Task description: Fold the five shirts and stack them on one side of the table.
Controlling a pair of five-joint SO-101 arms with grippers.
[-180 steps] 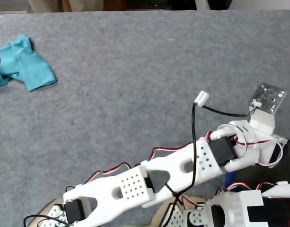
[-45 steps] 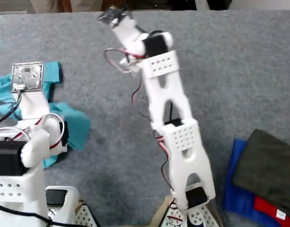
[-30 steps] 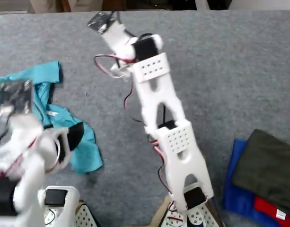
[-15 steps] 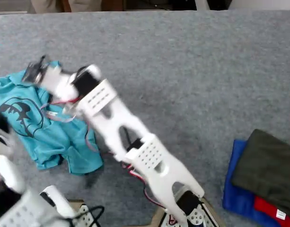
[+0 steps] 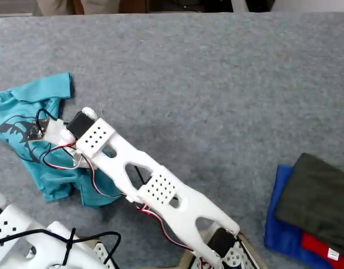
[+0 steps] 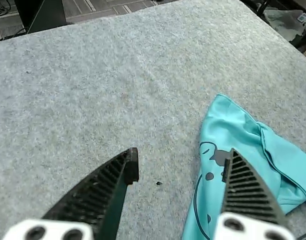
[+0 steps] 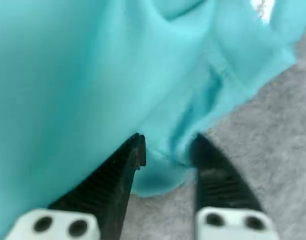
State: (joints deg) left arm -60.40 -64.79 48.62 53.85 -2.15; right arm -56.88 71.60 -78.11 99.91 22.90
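One teal shirt (image 5: 48, 89) lies crumpled at the table's (image 5: 216, 84) left side. At the right edge three folded ones are stacked: blue shirt (image 5: 275, 224), olive shirt (image 5: 317, 196), red shirt (image 5: 315, 249). The right gripper (image 7: 167, 150) hangs over the teal cloth's hem, fingers apart; the left gripper (image 6: 181, 165) gapes wide nearby.

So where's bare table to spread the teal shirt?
Free: the wide grey table between the teal shirt and the folded stack, up to the far edge. Crowded: the near left, where the right arm lies over the shirt.
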